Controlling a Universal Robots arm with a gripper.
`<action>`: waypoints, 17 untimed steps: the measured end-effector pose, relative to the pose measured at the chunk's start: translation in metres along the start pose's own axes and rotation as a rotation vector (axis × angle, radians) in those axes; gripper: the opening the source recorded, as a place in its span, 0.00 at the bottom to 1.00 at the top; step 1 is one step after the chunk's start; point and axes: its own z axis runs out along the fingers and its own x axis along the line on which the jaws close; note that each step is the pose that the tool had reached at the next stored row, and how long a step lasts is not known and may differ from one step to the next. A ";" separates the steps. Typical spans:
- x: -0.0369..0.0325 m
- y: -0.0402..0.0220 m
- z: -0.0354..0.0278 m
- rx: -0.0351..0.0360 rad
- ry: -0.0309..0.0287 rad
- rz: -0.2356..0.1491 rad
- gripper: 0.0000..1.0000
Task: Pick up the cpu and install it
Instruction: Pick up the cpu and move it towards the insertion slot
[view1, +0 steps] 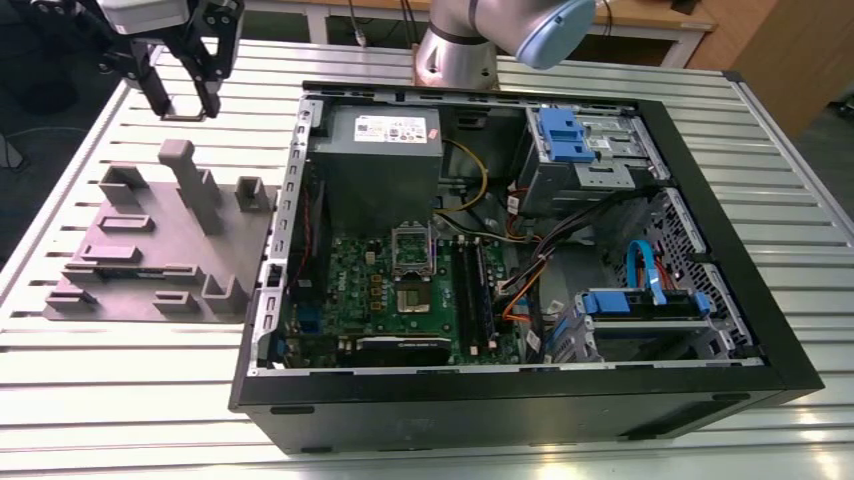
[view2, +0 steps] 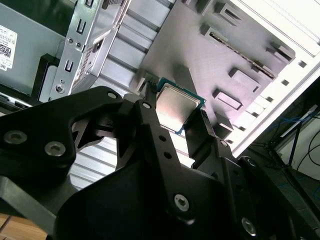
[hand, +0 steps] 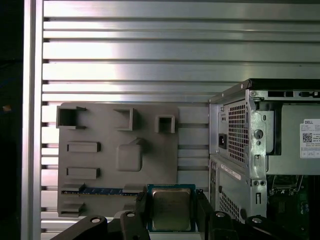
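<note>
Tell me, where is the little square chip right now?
In both wrist views the cpu is pinched in the gripper, above the slatted table close by the grey block, outside the computer case.

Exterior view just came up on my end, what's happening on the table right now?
The arm's pincer is shut on the cpu, gripping it by its edges, as both wrist views show. In the exterior view it hangs over the slatted table near the grey block, to the exterior view's left of the open computer case. The cpu is not yet on the green board inside the case.
</note>
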 end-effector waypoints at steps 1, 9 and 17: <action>-0.0004 0.0000 0.0000 0.0000 0.0001 0.000 0.47; -0.0046 0.0000 0.0000 0.0000 0.0000 0.000 0.47; -0.0078 0.0001 0.0000 0.0000 0.0001 0.000 0.47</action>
